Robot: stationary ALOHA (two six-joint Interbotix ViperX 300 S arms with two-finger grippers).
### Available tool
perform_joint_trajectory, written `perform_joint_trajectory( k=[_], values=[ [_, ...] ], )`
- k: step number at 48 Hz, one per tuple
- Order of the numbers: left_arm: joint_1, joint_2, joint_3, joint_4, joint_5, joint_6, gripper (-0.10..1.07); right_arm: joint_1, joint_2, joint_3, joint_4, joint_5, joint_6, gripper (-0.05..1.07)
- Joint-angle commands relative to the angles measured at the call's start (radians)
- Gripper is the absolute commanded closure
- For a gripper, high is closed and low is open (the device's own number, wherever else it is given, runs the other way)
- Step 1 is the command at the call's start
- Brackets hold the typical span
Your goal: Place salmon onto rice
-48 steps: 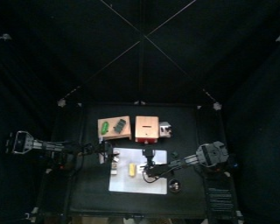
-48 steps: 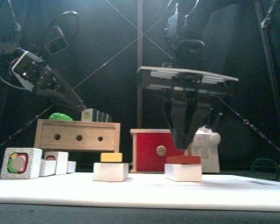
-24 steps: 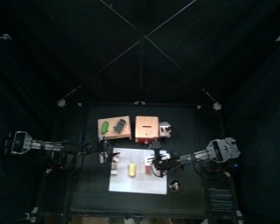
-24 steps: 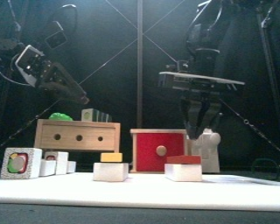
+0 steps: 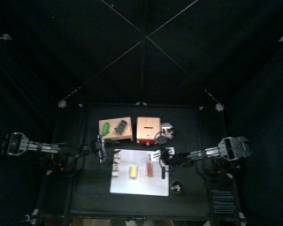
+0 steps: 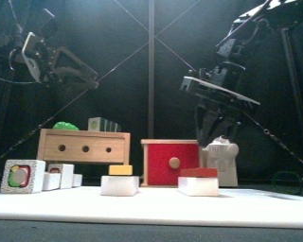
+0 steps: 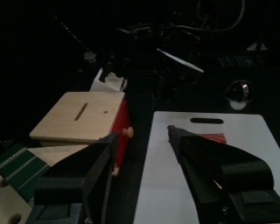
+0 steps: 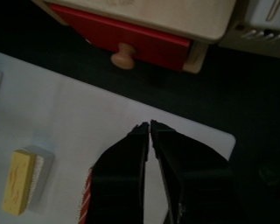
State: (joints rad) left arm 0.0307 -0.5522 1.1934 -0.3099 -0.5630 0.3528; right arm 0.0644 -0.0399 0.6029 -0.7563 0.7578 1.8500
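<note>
The black worktop [image 5: 91, 199] carried a large white rectangular mat [image 5: 141, 187] at its front. Behind the mat stood a pale wooden box with round holes in its face [image 6: 84, 146] and, beside it, an orange-red square box with a small knob [image 6: 161, 151]. The left arm hung off to the left, well above the boxes. Its gripper [image 7: 143, 144] was released, the jaws spread wide and empty. The right gripper [image 8: 150, 129] hung above the mat's right part, clear of everything. Its jaws were drawn together to a thin slit at the tips, with nothing between them. On the mat, the tiny white oblong lump of rice [image 6: 199, 186] sat right of a second white lump [image 6: 120, 185] topped with a pale yellow piece [image 6: 120, 170]. The small orange-pink slice of salmon [image 6: 200, 173] lay flat on the rice, touching it.
</note>
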Motion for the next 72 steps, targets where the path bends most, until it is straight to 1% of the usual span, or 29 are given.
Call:
perform_joint_trajectory(
  k=[1,8,13,23,31,40,47,54,59,65,72],
  values=[
    [-0.012,0.002,-0.023,-0.049,0.020,0.002,0.11,-0.014,-0.054,0.015,-0.018,-0.017,0.002,0.49],
    [-0.018,0.000,-0.041,-0.077,0.063,0.002,0.11,-0.015,-0.075,0.048,-0.005,-0.018,0.005,0.49],
    [-0.037,-0.002,-0.052,-0.074,0.064,0.003,0.11,-0.015,-0.081,0.061,-0.009,-0.023,0.005,0.49],
    [-0.037,-0.002,-0.061,-0.084,0.063,0.000,0.11,-0.015,-0.072,0.067,-0.041,-0.055,0.003,0.49],
    [-0.054,-0.002,-0.064,-0.118,0.074,0.000,0.11,-0.009,-0.072,0.080,-0.049,-0.092,0.000,0.49],
    [-0.083,-0.002,-0.067,-0.132,0.140,-0.003,0.11,0.023,-0.087,0.109,-0.048,-0.100,0.002,0.49],
    [-0.114,0.000,-0.067,-0.175,0.190,0.000,0.11,0.051,-0.086,0.114,-0.049,-0.109,0.002,0.49],
    [-0.158,-0.002,-0.080,-0.202,0.301,-0.003,0.11,0.072,-0.086,0.106,-0.055,-0.109,0.003,0.49],
    [-0.181,-0.002,-0.081,-0.258,0.350,-0.002,0.11,0.083,-0.080,0.103,-0.064,-0.109,0.005,0.49],
    [-0.189,-0.002,-0.064,-0.319,0.356,0.000,0.11,0.089,-0.080,0.092,-0.060,-0.110,0.005,0.49],
    [-0.189,-0.002,-0.035,-0.351,0.356,0.002,0.11,0.107,-0.069,0.074,-0.064,-0.112,0.003,0.49]
  ],
)
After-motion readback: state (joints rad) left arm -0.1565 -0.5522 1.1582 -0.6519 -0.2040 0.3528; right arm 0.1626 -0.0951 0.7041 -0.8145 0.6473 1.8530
